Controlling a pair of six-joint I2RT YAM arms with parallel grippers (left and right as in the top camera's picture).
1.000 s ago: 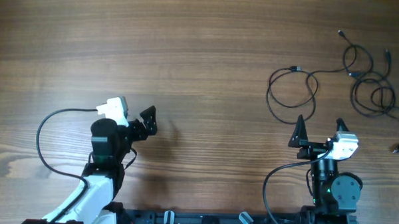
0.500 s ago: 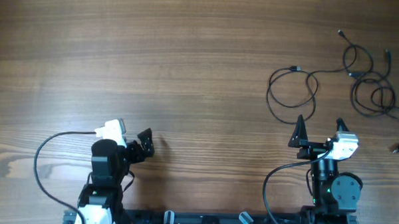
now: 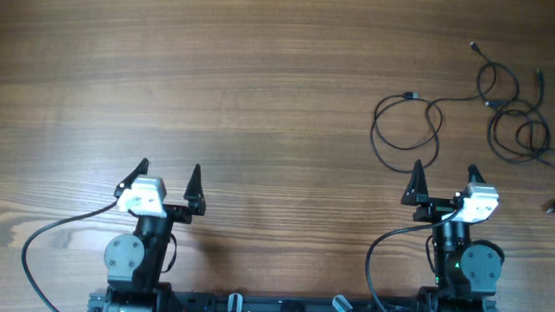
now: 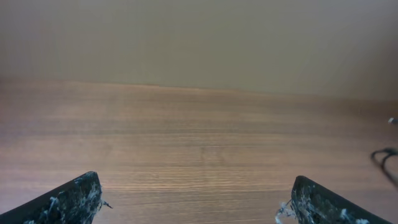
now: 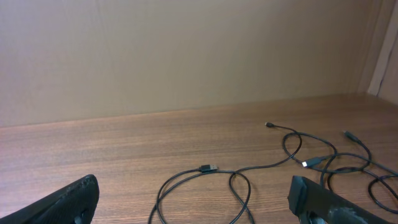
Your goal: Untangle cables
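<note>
A: Our left arm has changed most in the last second. A second ago it was stretched out over the brown wood-grain tabletop (image 3: pixel 262 72) with its wrist twisted to the right; now it is folded back at the near edge, and the left fingers (image 3: pixel 168 177) point straight ahead, spread wide with nothing between them.

B: And our right side? We see no shift there: the right fingers (image 3: pixel 443 182) sit in the same spot as before, also spread wide and empty.

A: So both arms are parked in matching poses. We read that as a rest position, either the end of a pass or the pause before a new reach.

B: The thin black cords with small plug ends (image 3: pixel 464 121) lie untouched at the far right of the tabletop, just ahead of our right arm and well apart from the left one.

A: One loop sits nearest the right fingers; the others coil further right, crossing each other. From the right wrist view the cords (image 5: pixel 292 165) overlap in places, so we judge the untangling unfinished.

B: Then the right arm is better placed to reach them.
</note>
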